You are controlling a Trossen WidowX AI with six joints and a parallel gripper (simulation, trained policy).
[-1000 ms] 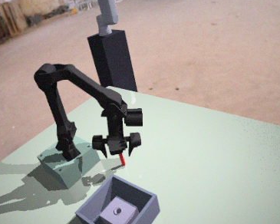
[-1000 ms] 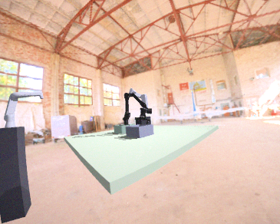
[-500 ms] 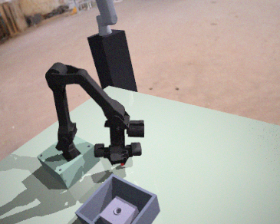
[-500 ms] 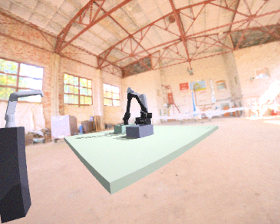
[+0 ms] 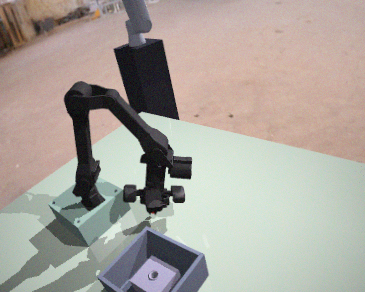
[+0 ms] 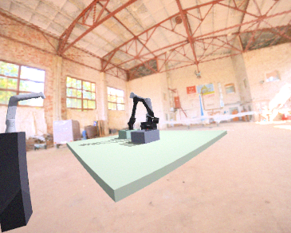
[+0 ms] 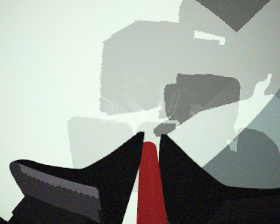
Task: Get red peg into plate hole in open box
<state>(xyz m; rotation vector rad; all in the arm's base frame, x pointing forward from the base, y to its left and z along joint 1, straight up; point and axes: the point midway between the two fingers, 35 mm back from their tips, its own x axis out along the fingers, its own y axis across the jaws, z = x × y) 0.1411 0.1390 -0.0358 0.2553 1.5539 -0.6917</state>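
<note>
My gripper (image 5: 153, 211) (image 7: 152, 138) is shut on the red peg (image 7: 150, 185). In the wrist view the peg runs up between the two black fingers, its rounded end just short of their tips. In the top view only a speck of red shows at the fingertips, behind the open box. The box (image 5: 193, 272) (image 6: 146, 137) is grey-blue with an open top. Inside it a pale plate (image 5: 166, 271) with a round hole (image 5: 153, 275) shows, and no peg stands in the hole. Whether the peg touches the table cannot be told.
The arm stands on a green block (image 5: 99, 222) (image 6: 125, 134) left of the gripper, on the pale green table (image 5: 287, 205) (image 6: 121, 163). A black pedestal (image 5: 149, 80) (image 6: 11, 175) with a grey arm stands beyond the table. The box walls rise around the plate.
</note>
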